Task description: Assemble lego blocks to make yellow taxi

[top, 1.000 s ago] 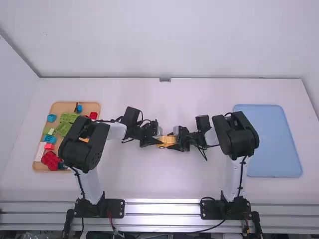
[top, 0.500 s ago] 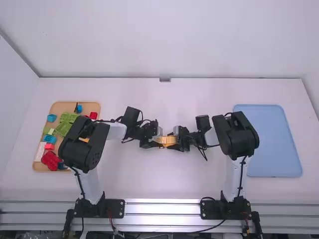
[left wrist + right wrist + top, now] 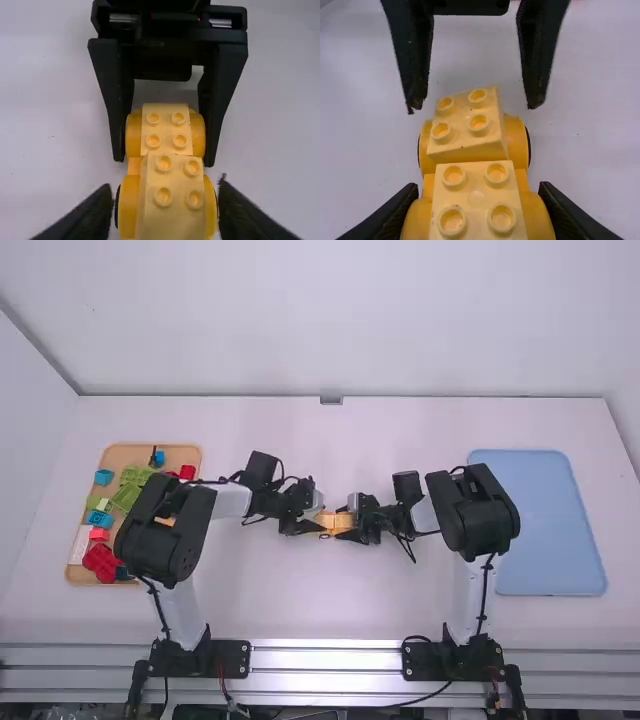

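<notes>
Left gripper (image 3: 320, 520): jaws half open, empty. Right gripper (image 3: 346, 521): jaws clamped on taxi (image 3: 172, 205). Left arm (image 3: 160, 535) part-hides tray (image 3: 126, 454); blue mat (image 3: 540, 525) near counter (image 3: 400, 610) edge.

High view looks down; wrist views (up close) share yellow blocks (image 3: 175, 217).

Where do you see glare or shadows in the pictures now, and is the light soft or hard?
High view: bright glare along the metal rail, otherwise soft, fairly even light on the table. Left wrist view: a small shine on the metal pin, no hard shadow. Right wrist view: gentle shading inside the studs of the nearer yellow block.
</notes>
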{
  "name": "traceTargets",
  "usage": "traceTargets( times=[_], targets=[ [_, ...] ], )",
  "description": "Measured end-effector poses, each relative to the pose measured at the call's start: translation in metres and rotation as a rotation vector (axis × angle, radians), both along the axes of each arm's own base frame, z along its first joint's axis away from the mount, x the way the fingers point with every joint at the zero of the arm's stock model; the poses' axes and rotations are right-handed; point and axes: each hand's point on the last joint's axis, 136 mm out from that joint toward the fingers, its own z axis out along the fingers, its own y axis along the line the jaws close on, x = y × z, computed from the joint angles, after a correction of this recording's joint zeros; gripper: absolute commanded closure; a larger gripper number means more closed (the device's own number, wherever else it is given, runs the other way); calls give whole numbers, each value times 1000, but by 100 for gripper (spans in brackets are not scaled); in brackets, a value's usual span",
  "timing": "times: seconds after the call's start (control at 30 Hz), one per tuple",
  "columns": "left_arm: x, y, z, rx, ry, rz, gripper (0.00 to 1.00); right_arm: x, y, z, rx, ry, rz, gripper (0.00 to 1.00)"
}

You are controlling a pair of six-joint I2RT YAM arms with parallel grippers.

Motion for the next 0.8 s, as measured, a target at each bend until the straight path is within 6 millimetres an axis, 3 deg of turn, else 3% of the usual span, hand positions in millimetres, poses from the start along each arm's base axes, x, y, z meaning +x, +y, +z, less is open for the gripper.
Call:
traceTargets(
  times=[0.17,0.23,0.53,0.8],
  targets=[
    [2,-10,0,9,-42,-15,76,0,0,0,0,2,0,61],
    [5,-12,3,1,-51,-6,80,0,0,0,0,2,-1,62],
    [10,-11,3,-8,0,44,84,0,0,0,1,1,0,61],
    [2,-10,3,-2,51,24,86,-6,1,0,10,10,16,60]
  ],
)
